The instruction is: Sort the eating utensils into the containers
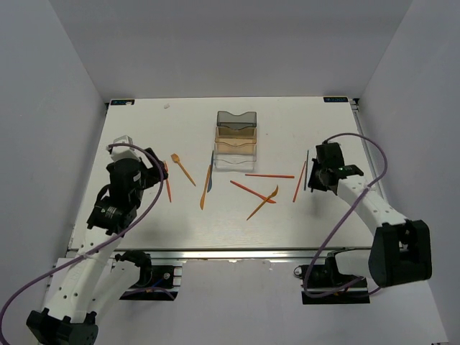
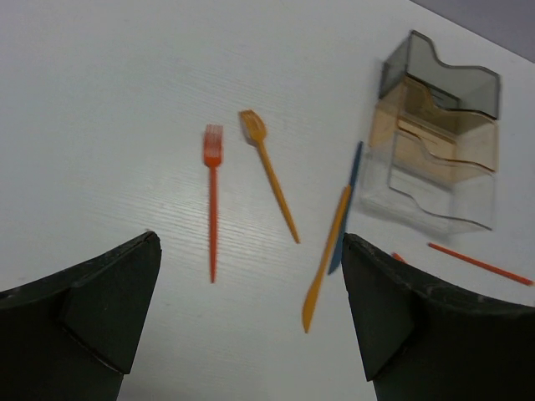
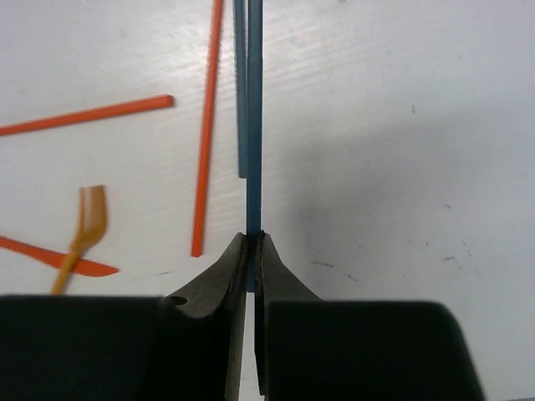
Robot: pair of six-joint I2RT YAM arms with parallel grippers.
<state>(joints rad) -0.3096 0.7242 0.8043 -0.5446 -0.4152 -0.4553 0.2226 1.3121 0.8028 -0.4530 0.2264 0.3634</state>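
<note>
Counting nine utensils (image 1: 205,188) and three bins (image 1: 228,118) toward the far edge, we find right claw (image 3: 251,240) pinching a blue stick (image 3: 254,125), its end hidden, left claw (image 2: 251,251) wide.

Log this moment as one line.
left pincer: open, near red fork | right pincer: shut on blue stick | containers: apart from both pincers
</note>
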